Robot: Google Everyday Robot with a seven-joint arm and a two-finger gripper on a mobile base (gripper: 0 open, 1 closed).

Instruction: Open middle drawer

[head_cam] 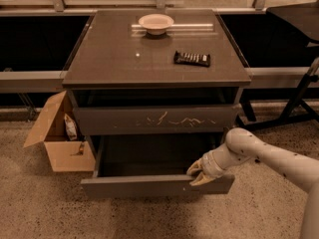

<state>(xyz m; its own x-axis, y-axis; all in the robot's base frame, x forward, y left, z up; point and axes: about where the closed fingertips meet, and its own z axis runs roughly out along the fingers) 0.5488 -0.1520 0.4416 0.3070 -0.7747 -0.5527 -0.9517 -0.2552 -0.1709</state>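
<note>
The middle drawer is a plain dark grey-brown handleless front, pulled well out of the cabinet so that its dark inside shows. Above it sits the wider front with white scratch marks. The shortest front is not in view. My gripper is at the right part of the middle drawer's top edge, with one finger inside and one outside the front, shut on that edge. My white arm reaches in from the lower right.
On the cabinet top stand a pale bowl and a flat black object. An open cardboard box sits on the floor at the left. Black stand legs are at the right.
</note>
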